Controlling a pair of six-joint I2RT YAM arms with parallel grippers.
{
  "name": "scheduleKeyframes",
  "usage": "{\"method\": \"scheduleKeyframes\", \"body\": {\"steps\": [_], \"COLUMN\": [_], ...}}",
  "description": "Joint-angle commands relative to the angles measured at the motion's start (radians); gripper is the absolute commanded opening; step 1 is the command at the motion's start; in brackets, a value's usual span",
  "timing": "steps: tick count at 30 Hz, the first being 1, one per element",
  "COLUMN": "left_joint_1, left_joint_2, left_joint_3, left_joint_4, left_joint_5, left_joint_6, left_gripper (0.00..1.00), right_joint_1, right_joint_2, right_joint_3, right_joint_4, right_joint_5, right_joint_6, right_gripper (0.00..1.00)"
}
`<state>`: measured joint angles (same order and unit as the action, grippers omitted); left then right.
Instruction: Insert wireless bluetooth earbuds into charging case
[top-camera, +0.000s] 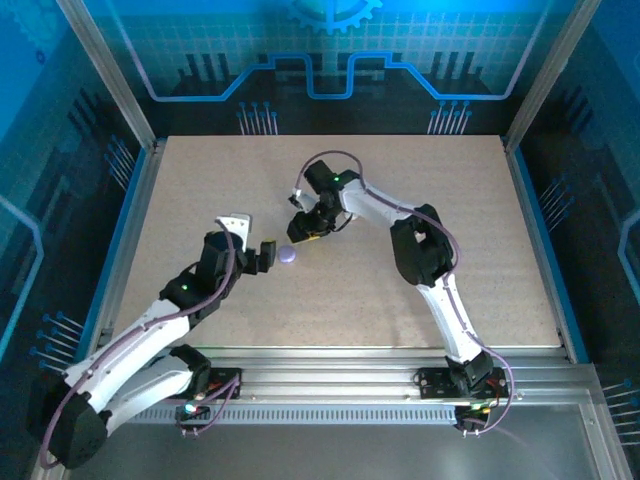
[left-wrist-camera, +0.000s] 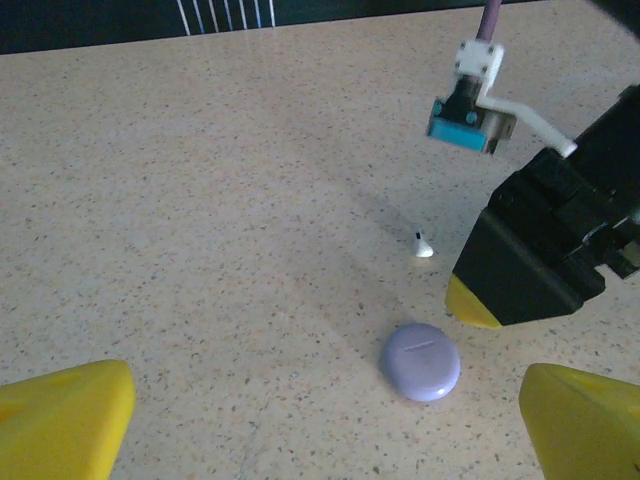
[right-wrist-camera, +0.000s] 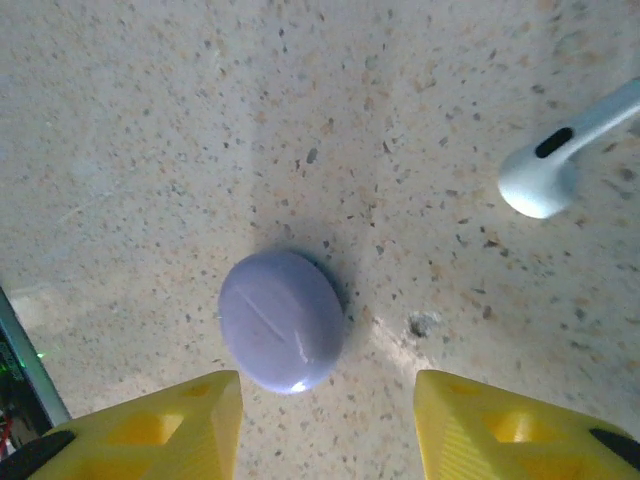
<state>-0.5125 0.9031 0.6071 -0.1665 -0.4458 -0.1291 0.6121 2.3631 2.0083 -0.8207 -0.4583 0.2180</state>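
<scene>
**A:** While our right gripper (right-wrist-camera: 325, 432) is hovering low over the tabletop (right-wrist-camera: 150, 120) with its jaws spread and nothing between them, where are we finding the earbud?

**B:** We are seeing the whitish earbud (right-wrist-camera: 540, 172) lying on its side. It is off to the upper right in the right wrist view, apart from the lavender round piece (right-wrist-camera: 282, 320) sitting just ahead of the fingertips. We are not managing to tell whether that piece is the charging case.

**A:** And our left gripper (left-wrist-camera: 320, 420)?

**B:** It is hanging nearby, jaws spread wide and empty, facing both things.

**A:** So how are we going about the pick?

**B:** We are judging that the right gripper should be shifting sideways until the bud's rounded head sits between the jaws. Then it should be descending straight and closing gently across the head, not the thin stem. The bud is looking tiny and glossy, so we are expecting a skewed pinch to squirt it away. We are also advising a path that avoids nudging the lavender piece.
</scene>
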Motion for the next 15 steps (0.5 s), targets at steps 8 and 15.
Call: {"method": "scheduleKeyframes", "body": {"steps": [8, 15], "left_joint_1": [0.033, 0.092], "left_joint_2": [0.205, 0.345], "left_joint_3": [0.197, 0.324], "left_joint_4": [-0.004, -0.051], "left_joint_5": [0.139, 0.278], "left_joint_6": [-0.018, -0.077], "left_gripper": [0.99, 0.99], "right_joint_1": [-0.054, -0.118], "right_joint_2": [-0.209, -0.252], "right_joint_3": [-0.086, -0.091], "right_joint_4": [0.011, -0.034], "right_joint_5": [0.205, 0.298], "right_joint_6": [0.102, 0.197], "right_gripper": [0.51, 0.51]}}
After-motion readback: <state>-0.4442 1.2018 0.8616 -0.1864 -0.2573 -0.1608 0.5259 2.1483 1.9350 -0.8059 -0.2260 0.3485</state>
